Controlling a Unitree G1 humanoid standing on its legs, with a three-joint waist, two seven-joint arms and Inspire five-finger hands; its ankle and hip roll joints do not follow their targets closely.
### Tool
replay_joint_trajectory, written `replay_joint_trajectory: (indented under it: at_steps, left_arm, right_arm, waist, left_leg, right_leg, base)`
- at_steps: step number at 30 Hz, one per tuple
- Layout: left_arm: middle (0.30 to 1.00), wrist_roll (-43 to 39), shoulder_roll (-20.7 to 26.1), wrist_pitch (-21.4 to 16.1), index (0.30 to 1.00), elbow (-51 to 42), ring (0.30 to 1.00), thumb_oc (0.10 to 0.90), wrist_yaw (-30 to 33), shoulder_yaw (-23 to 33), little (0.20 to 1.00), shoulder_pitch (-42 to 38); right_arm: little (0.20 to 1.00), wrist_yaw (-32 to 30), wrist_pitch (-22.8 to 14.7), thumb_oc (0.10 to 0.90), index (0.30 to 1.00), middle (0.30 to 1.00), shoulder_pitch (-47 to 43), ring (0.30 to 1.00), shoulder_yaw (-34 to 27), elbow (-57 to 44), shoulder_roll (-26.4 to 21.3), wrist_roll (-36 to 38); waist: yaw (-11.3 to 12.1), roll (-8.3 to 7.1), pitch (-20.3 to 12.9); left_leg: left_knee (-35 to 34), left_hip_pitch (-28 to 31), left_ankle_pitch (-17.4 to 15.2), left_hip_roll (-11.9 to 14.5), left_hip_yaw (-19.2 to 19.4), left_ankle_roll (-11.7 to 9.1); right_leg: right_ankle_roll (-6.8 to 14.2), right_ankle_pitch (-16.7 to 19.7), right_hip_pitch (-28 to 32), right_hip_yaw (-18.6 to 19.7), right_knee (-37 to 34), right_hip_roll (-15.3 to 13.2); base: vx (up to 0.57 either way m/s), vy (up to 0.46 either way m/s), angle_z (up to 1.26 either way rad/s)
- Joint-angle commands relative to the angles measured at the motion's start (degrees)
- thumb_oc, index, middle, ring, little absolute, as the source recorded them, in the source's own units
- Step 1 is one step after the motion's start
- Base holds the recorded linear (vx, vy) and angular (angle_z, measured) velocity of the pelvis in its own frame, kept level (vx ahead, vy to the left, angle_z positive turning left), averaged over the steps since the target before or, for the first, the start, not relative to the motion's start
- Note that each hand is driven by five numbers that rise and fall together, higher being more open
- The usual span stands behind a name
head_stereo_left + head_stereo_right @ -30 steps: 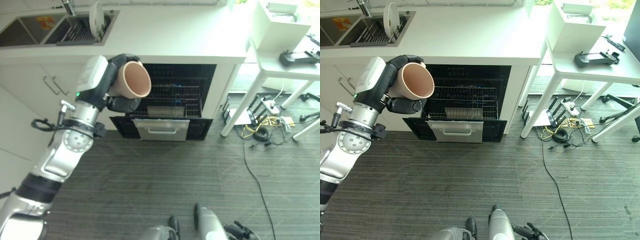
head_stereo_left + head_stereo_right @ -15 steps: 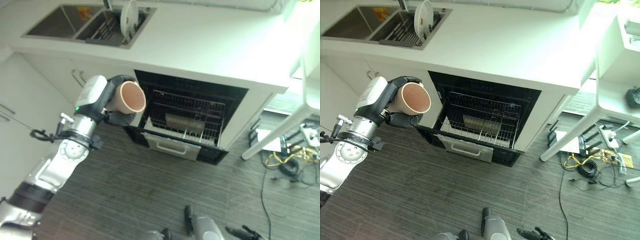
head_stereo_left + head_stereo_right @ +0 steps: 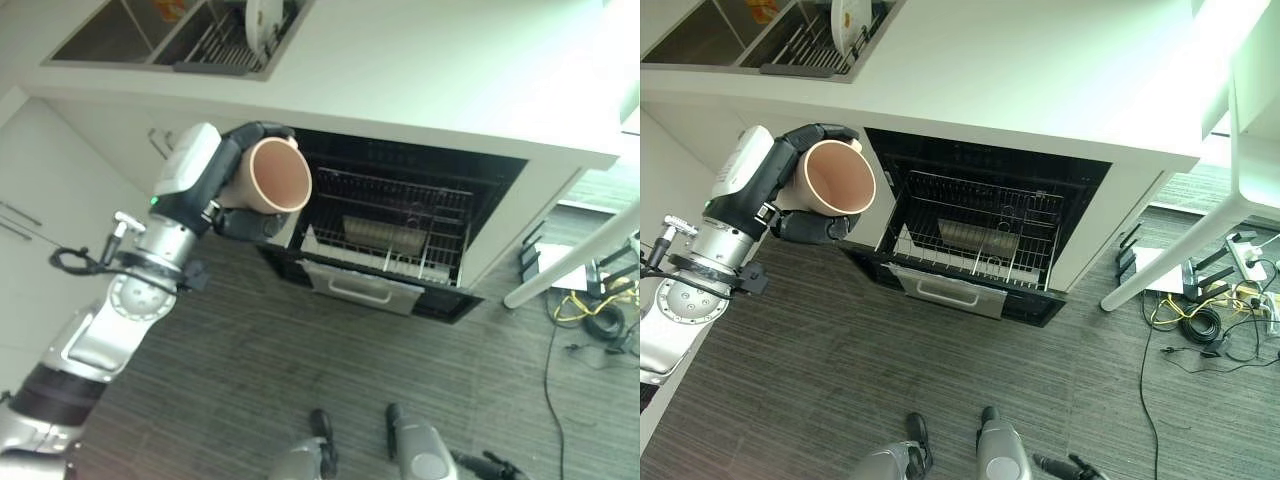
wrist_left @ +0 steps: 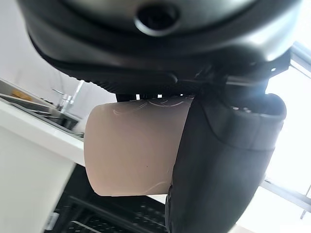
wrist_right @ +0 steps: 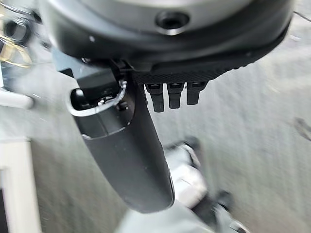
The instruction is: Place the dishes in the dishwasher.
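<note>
I have the left hand [image 3: 232,178] raised in front of the counter, its fingers and thumb curled round a pink cup [image 3: 272,178]. The cup lies on its side in the grip, its mouth turned out toward the head camera, so I see straight into its bare inside. In the left wrist view the cup [image 4: 136,150] sits snug against the palm with the thumb [image 4: 218,170] wrapped across its wall.

The right hand [image 5: 131,145] shows in its own wrist view, hanging over the grey floor [image 5: 252,121] with nothing in it. Its thumb is straight, and its fingers [image 5: 175,94] show as short stubs at the edge of the palm, though they are nearly open.

Just beyond the cup, to its right, the dishwasher [image 3: 985,240] stands open under the counter, its door [image 3: 950,290] folded down. The wire rack [image 3: 980,235] is pulled part way out over the door, and something flat and grey lies in it; I cannot tell what it is. The cup is held just to the left of the rack's near corner, above the door's left end and clear of both.

Farther back, the white counter [image 3: 450,80] runs across the top. At its far left is the sink [image 3: 120,30], and a white plate [image 3: 850,15] stands upright on edge in the drying rack [image 3: 805,45] beside it.
</note>
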Motion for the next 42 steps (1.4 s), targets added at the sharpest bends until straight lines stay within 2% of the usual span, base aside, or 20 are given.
replay_joint_trajectory:
  at_steps: [1,7,10,11,15,17,20,22,25,27,30,33,34,37,39,42]
  left_arm:
    - [0.300,-1.0,0.6,-2.7,0.300,-1.4,0.300,0.400,3.8,7.2,0.300,-5.0]
    - [0.300,-0.6,-0.1,-3.4,0.300,-1.5,0.300,0.400,4.4,5.6,0.300,-6.4]
    - [0.300,-0.5,-0.6,-4.1,0.300,-1.2,0.300,0.400,5.0,4.6,0.300,-6.2]
    - [0.300,-0.5,-0.6,-4.2,0.300,-1.1,0.300,0.400,5.0,4.6,0.300,-6.2]
    - [0.300,-2.7,-1.5,-5.2,0.300,0.1,0.300,0.400,5.1,3.5,0.300,-5.9]
    - [0.300,-7.2,-2.9,-6.2,0.300,1.6,0.300,0.400,4.4,2.8,0.300,-5.9]
    - [0.300,-13.1,-6.4,-7.0,0.300,2.6,0.300,0.400,3.1,2.9,0.300,-5.4]
    - [0.300,-16.7,-9.6,-7.9,0.300,3.8,0.300,0.400,3.1,2.6,0.300,-5.1]
    - [0.300,-20.2,-14.1,-9.2,0.300,6.0,0.300,0.400,2.7,2.5,0.300,-4.8]
    - [0.300,-21.1,-16.7,-9.4,0.300,6.6,0.300,0.400,2.5,2.4,0.300,-4.3]
    - [0.300,-24.3,-24.6,-8.6,0.300,7.8,0.300,0.400,3.7,2.5,0.300,-2.0]
    - [0.300,-25.7,-30.3,-8.2,0.300,9.0,0.300,0.400,4.6,1.9,0.300,-0.3]
    - [0.300,-25.9,-30.5,-8.1,0.300,9.1,0.300,0.400,4.6,1.8,0.300,-0.3]
    - [0.300,-28.3,-34.9,-6.4,0.300,9.4,0.300,0.400,4.3,0.3,0.300,0.7]
    - [0.300,-29.3,-36.1,-5.6,0.300,9.2,0.300,0.400,4.1,-0.2,0.300,1.3]
    - [0.300,-28.5,-38.0,-6.0,0.300,9.7,0.300,0.400,4.8,-1.7,0.300,2.0]
  right_arm:
    - [0.900,-0.5,-1.9,0.800,0.900,0.900,4.0,0.900,0.7,-1.2,-2.3,-0.5]
    - [0.900,-3.0,-4.3,0.800,0.900,0.900,4.2,0.900,-0.3,-3.3,-2.2,6.7]
    - [0.900,-6.1,-9.8,0.800,0.900,0.900,4.9,0.900,-3.7,-7.8,-2.4,16.7]
    - [0.900,-6.0,-9.6,0.800,0.900,0.900,5.0,0.900,-3.9,-8.2,-2.3,16.8]
    - [0.900,-8.5,-20.0,0.800,0.900,0.900,6.3,0.900,-10.0,-14.1,-2.5,24.6]
    - [0.900,-7.0,-25.6,0.800,0.900,0.900,6.9,0.900,-14.9,-16.3,-2.9,26.6]
    - [0.900,-5.4,-31.0,0.800,0.900,0.900,7.2,0.900,-19.5,-20.9,-3.2,25.7]
    - [0.900,-2.3,-35.1,0.800,0.900,0.900,6.9,0.900,-22.3,-25.0,-4.2,24.4]
    - [0.900,1.4,-37.4,0.800,0.900,0.900,6.3,0.900,-25.3,-31.6,-5.8,22.6]
    - [0.900,4.0,-37.2,0.800,0.900,0.900,5.9,0.900,-26.8,-36.0,-6.5,22.2]
    - [0.900,10.8,-35.7,0.800,0.900,0.900,4.6,0.900,-26.8,-49.8,-6.6,16.5]
    - [0.900,15.3,-34.0,0.800,0.900,0.900,2.7,0.900,-23.2,-58.6,-6.9,13.5]
    - [0.900,15.8,-33.8,0.800,0.900,0.900,2.6,0.900,-23.0,-59.0,-6.9,13.5]
    - [0.900,18.5,-29.7,0.800,0.900,0.900,-0.2,0.900,-17.3,-65.9,-7.6,13.0]
    - [0.900,19.3,-28.1,0.800,0.900,0.900,-1.2,0.900,-14.9,-68.0,-7.7,12.3]
    - [0.900,19.2,-24.7,0.800,0.900,0.900,-3.7,0.900,-9.5,-71.3,-8.0,11.6]
  waist:
    - [-0.4,1.19,-4.9]
    - [-1.2,0.98,-4.2]
    - [-2.1,0.88,-4.4]
    - [-2.2,0.87,-4.5]
    - [-3.6,0.34,-5.8]
    - [-4.5,-0.21,-6.5]
    - [-5.2,-0.85,-7.0]
    - [-6.0,-1.52,-7.4]
    - [-6.8,-2.14,-7.9]
    - [-7.1,-2.39,-8.2]
    - [-8.0,-2.88,-8.4]
    - [-8.2,-3.01,-8.5]
    - [-8.2,-3.05,-8.6]
    - [-7.3,-2.99,-8.7]
    - [-6.8,-2.92,-8.7]
    - [-5.5,-2.84,-8.8]
  left_leg:
    - [6.7,-2.5,-6.5,4.4,0.8,-2.5]
    - [6.7,-3.2,-6.5,4.9,1.3,-2.5]
    - [6.7,-3.3,-6.5,5.3,1.5,-2.7]
    - [6.7,-3.2,-6.5,5.3,1.5,-2.8]
    - [6.7,-2.3,-6.6,6.4,2.7,-3.1]
    - [6.7,-1.1,-6.8,7.2,3.9,-3.1]
    - [6.7,0.4,-7.2,8.0,5.4,-3.0]
    - [6.7,1.6,-7.7,8.6,6.4,-3.1]
    - [6.7,2.9,-8.1,9.3,7.5,-3.1]
    - [6.7,3.1,-8.0,9.6,8.0,-3.2]
    - [6.7,3.9,-8.0,10.1,8.8,-3.2]
    - [6.7,4.5,-8.2,10.3,9.4,-3.1]
    - [6.7,4.3,-7.8,10.4,9.4,-3.0]
    - [6.7,4.6,-7.8,10.6,9.7,-3.0]
    - [6.7,4.6,-7.5,10.7,9.6,-3.1]
    - [6.7,4.3,-7.1,10.8,9.2,-3.2]
  right_leg:
    - [5.0,1.8,-0.4,-1.9,-4.7,0.1]
    - [4.9,2.0,-1.9,-1.1,-4.7,0.5]
    - [4.9,2.0,-2.0,-0.8,-4.7,1.0]
    - [4.9,2.0,-2.0,-0.7,-4.7,1.1]
    - [5.1,1.8,-1.3,-0.7,-4.7,1.5]
    - [5.0,1.7,-0.6,-0.9,-4.7,1.6]
    - [4.9,1.6,0.0,-1.0,-4.7,1.6]
    - [4.9,1.4,0.5,-1.0,-4.7,1.6]
    - [4.8,1.3,1.0,-1.0,-4.7,1.7]
    - [4.8,1.4,0.9,-0.9,-4.7,1.8]
    - [4.6,1.2,1.3,-0.7,-4.7,1.9]
    - [4.4,0.8,1.8,-0.9,-4.7,1.8]
    - [4.2,1.1,1.5,-0.9,-4.7,1.8]
    - [4.0,0.6,2.3,-1.6,-4.7,1.6]
    - [3.8,0.5,2.6,-1.9,-4.7,1.5]
    - [3.4,0.5,3.0,-2.5,-4.7,1.3]
  base:
    - [-0.02,-0.064,0.12]
    - [-0.04,-0.059,-0.04]
    - [-0.02,-0.075,-0.09]
    - [0.02,-0.055,-0.18]
    - [0.06,-0.079,-0.24]
    - [0.08,-0.084,-0.30]
    - [0.02,-0.086,-0.33]
    - [0.02,-0.087,-0.37]
    - [0.01,-0.074,-0.30]
    - [0.01,-0.055,-0.12]
    - [0.02,-0.030,-0.05]
    - [-0.01,-0.004,-0.02]
    - [0.00,0.000,0.00]
    - [0.00,0.007,-0.03]
    - [0.00,0.007,-0.03]
    - [-0.01,0.011,0.10]
